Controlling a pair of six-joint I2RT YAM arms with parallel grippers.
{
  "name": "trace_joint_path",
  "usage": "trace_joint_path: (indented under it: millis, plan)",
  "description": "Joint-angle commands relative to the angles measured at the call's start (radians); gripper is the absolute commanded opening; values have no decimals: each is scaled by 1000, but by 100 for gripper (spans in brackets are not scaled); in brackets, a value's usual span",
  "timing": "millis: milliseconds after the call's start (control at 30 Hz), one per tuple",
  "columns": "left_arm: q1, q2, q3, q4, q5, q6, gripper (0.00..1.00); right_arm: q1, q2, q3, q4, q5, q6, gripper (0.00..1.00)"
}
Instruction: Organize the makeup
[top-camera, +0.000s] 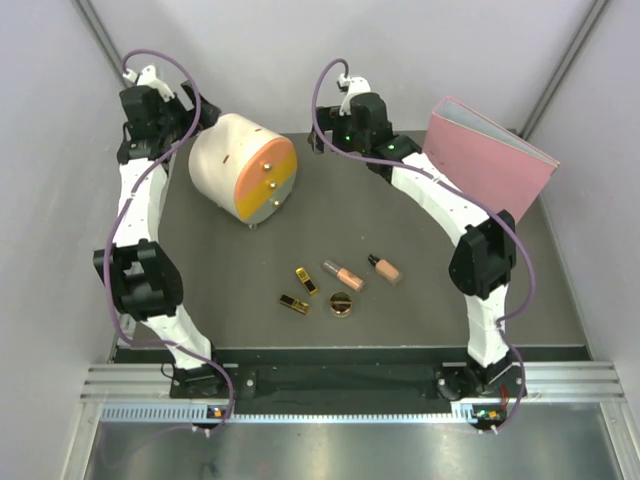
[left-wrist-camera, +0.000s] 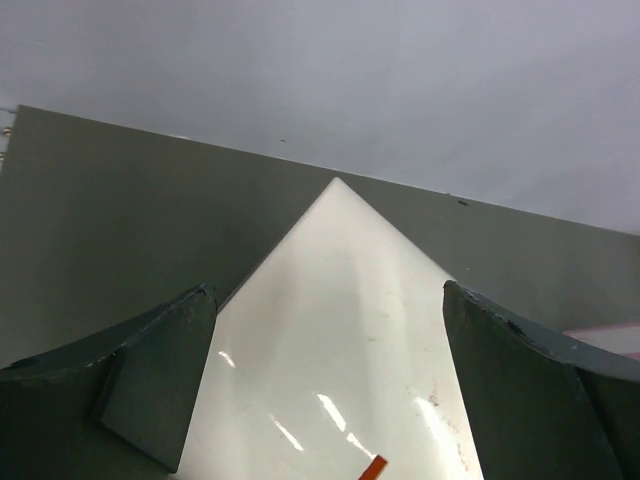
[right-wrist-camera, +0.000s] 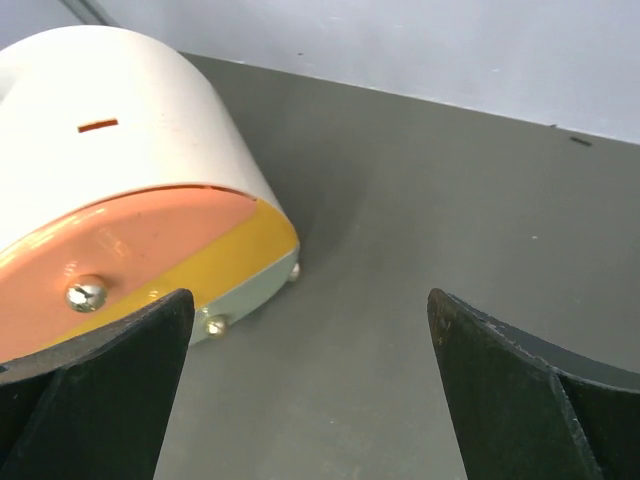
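Observation:
The makeup lies in a loose group at the table's near middle. Two gold-and-black lipstick cases (top-camera: 306, 281) (top-camera: 293, 303) lie side by side, with a round gold compact (top-camera: 341, 304) to their right. Two peach bottles (top-camera: 344, 275) (top-camera: 384, 268) lie on their sides just beyond. My left gripper (top-camera: 198, 116) (left-wrist-camera: 326, 288) is open at the far left, over the back of the cream drawer box (top-camera: 243, 167) (left-wrist-camera: 340, 360). My right gripper (top-camera: 322, 140) (right-wrist-camera: 308, 295) is open at the far middle, facing the box's orange-yellow front (right-wrist-camera: 130, 250). Neither holds anything.
A pink binder (top-camera: 490, 165) stands tilted at the far right corner. The box's front carries small metal knobs (right-wrist-camera: 86, 293). Grey walls close in the dark table (top-camera: 420, 310) on three sides.

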Motion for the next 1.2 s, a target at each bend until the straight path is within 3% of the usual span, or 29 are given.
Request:
trace_joint_path:
  millis: [0,167,333,467,500,667,933,1167]
  plan:
    - [3,40,1,128,64,-89,99,-3,46,147,-69,-62,42,100]
    - [3,81,19,227,120,-109,99,-1,46,153,-20,-79,41,100]
    - [3,150,102,210,136,-152,98,-3,87,176,-1,-168,133,100]
    - [4,202,107,256,181,-213,88,-23,113,157,84,-353,264,93]
    - [4,212,111,255,192,-220,81,-29,130,157,108,-376,292,92]
    - [4,225,114,242,187,-230,70,-52,178,153,184,-493,456,82]
    - [4,224,119,210,184,-212,72,-52,208,133,281,-599,567,62]
    - [4,232,154,178,176,-194,77,-57,315,231,328,-784,660,60]
